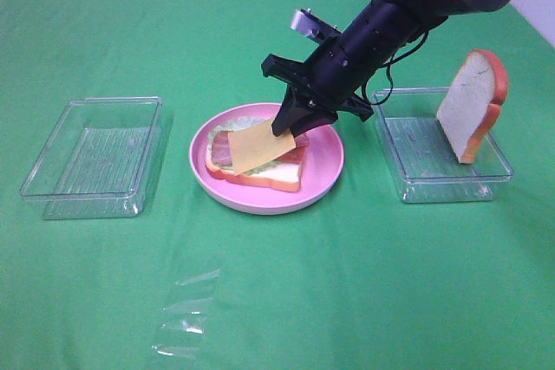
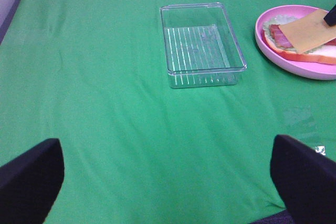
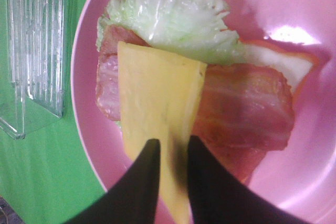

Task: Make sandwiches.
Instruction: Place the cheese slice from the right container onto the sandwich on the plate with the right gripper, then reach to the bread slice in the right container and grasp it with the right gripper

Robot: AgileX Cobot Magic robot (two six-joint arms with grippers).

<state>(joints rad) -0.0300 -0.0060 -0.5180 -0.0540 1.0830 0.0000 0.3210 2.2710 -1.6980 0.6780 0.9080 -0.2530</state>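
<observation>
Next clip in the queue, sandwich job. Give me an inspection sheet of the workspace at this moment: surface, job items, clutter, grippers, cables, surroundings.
Surface: green cloth covers the table, lightly creased.
Job's things: pink plate holds bottom bread slice, lettuce and bacon; cheese slice lies tilted on top, one edge lifted. Spare bread slice stands on edge in the right clear tray. Left clear tray holds nothing.
Clutter: clear plastic scrap on the cloth near the front.
Grippers: right gripper has its fingers either side of the cheese edge with a narrow gap; grip cannot be confirmed. Left gripper open, above bare cloth.
Cables: black cable loops along the right arm.
Surroundings: pale surface beyond the cloth corners.
</observation>
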